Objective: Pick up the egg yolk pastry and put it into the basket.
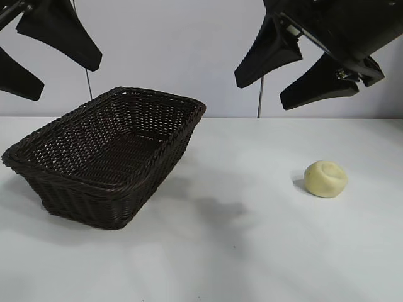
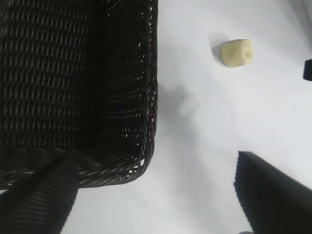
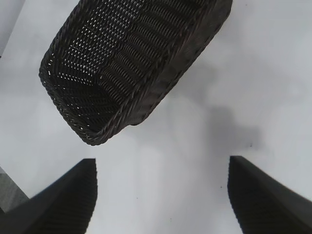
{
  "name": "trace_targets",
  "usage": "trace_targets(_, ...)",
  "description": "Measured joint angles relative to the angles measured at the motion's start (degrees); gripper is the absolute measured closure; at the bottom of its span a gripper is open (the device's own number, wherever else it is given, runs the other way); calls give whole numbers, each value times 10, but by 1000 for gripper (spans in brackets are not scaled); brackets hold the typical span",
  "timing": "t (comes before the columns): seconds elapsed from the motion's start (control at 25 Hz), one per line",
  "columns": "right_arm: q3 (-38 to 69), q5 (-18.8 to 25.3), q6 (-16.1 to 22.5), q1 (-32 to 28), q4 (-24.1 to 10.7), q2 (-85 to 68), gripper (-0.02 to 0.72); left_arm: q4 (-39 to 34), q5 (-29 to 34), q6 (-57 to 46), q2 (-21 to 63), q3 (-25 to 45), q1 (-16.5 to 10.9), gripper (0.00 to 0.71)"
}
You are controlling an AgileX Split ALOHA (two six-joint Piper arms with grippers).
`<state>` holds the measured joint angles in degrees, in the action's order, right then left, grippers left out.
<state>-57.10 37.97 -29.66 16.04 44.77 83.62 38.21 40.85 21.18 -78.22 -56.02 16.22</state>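
The egg yolk pastry (image 1: 325, 178) is a small pale yellow ball lying on the white table at the right; it also shows in the left wrist view (image 2: 236, 52). The dark brown wicker basket (image 1: 107, 151) stands at the left with nothing in it, and it appears in both wrist views (image 2: 73, 87) (image 3: 131, 63). My right gripper (image 1: 261, 94) hangs open high above the table, up and left of the pastry, nothing between its fingers (image 3: 161, 168). My left gripper (image 1: 63, 75) hangs open high over the basket's left end (image 2: 156, 165).
The white table (image 1: 239, 251) stretches bare between basket and pastry and in front of both. A pale wall rises behind the table. Two thin vertical rods (image 1: 259, 94) stand at the back.
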Motion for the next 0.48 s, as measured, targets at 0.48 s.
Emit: trace_targets(0.48, 0, 1, 0, 0, 0, 0, 164, 2, 30, -264, 0, 0, 0, 79)
